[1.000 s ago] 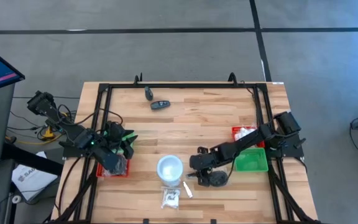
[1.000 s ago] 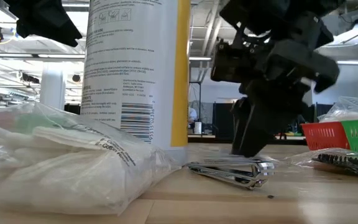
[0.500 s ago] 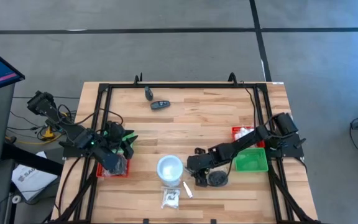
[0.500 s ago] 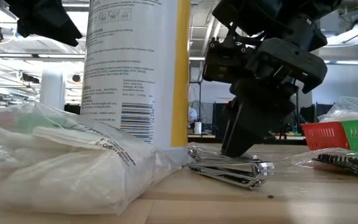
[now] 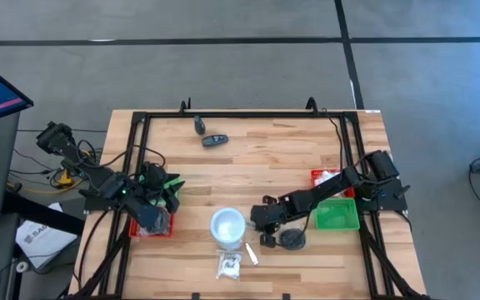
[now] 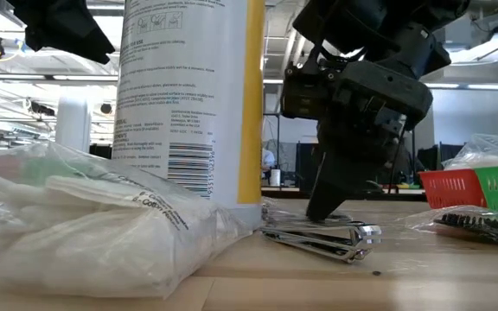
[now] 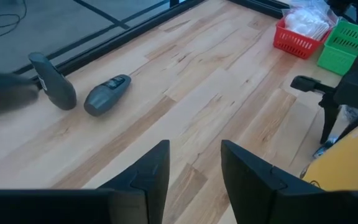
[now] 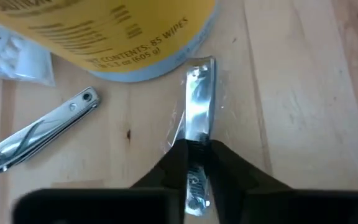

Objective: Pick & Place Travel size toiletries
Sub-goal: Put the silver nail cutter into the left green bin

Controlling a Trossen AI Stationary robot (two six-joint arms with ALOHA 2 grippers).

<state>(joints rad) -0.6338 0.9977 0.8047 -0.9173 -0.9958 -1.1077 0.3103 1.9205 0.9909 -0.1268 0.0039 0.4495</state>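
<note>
- We have the right gripper [image 8: 194, 158] pinched on the wrapped nail clipper [image 8: 197, 112].
- Its long axis runs straight out ahead (toward the wipes canister [image 8: 114, 37]).

— Middle of the table, near edge?
— A wipes canister [image 5: 227, 226] stands there. Just beside it on the right lie two nail clippers: a wrapped nail clipper [image 8: 197, 118] under the right gripper [image 5: 264, 236], fingers closed on it, and a bare nail clipper [image 8: 39, 129] nearer the table edge.

— In front of the canister?
— A bag of cotton pieces [image 5: 228, 265].

— Sides?
— Two trays [image 5: 337, 215] right, side by side. The left gripper [image 5: 151, 212] hangs over the left edge.

— Far side?
— Two small oblong pieces [image 7: 79, 94], close together.
</note>
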